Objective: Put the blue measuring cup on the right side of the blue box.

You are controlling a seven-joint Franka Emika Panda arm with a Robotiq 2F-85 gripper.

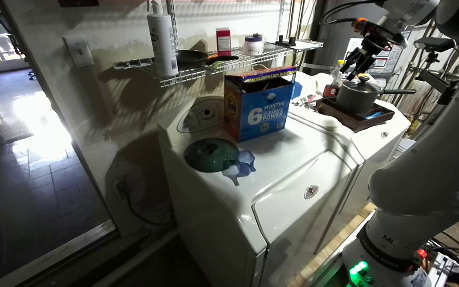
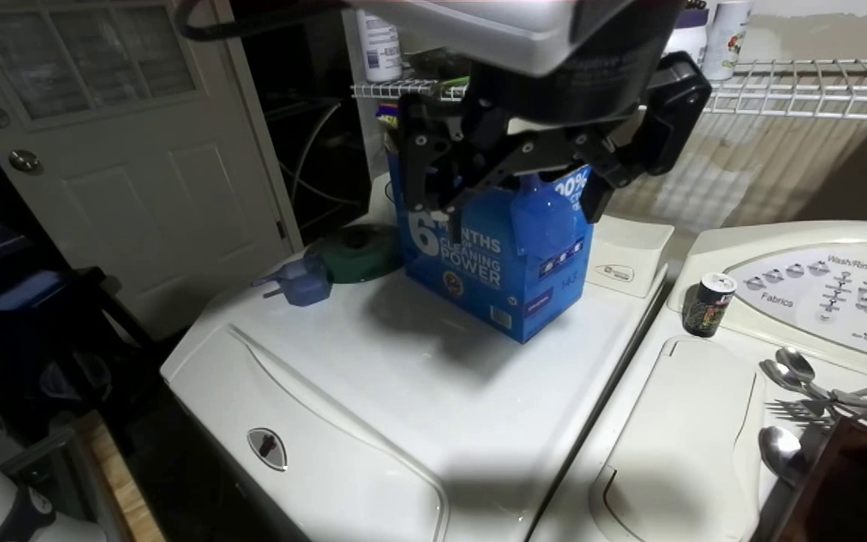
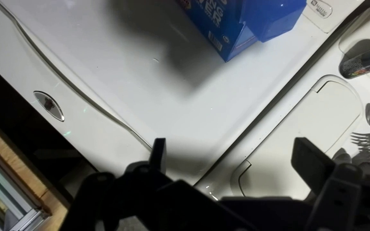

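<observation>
Cardboard catches my eye first: the blue box (image 1: 255,104) with its big white 6, upright on a white laundry machine (image 1: 293,153), its top gaping and one orange side marked Tide. Just beside it lies a round green lid (image 1: 209,155) with a dark knob. At that lid's edge, on the same white top, sits a see-through blue cup (image 1: 246,161), pale and faceted; whether it touches the lid I can't tell. A deeper blue piece (image 3: 276,19) shows against the short side of the box that faces the washer (image 2: 678,444). I can't make out if that is another cup or a bit of the carton, nor which of these two is the measuring cup meant.

The gripper (image 3: 230,141) hangs well apart from both, its two fingers (image 3: 312,160) spread wide, with the seam where the machines meet showing between them.

On the washer a black shaker (image 2: 708,305) stands near a jumble of forks and spoons (image 2: 810,388). In an exterior view a grey pot (image 1: 353,97) with a long dark handle rests in a brown tray (image 1: 335,115), beside a bottle (image 1: 335,81) of red liquid. Above, the wire shelf (image 1: 197,75) carries a white pump bottle (image 1: 163,44), a frying pan (image 1: 191,59), a red box (image 1: 223,41) and a jar (image 1: 253,44).
</observation>
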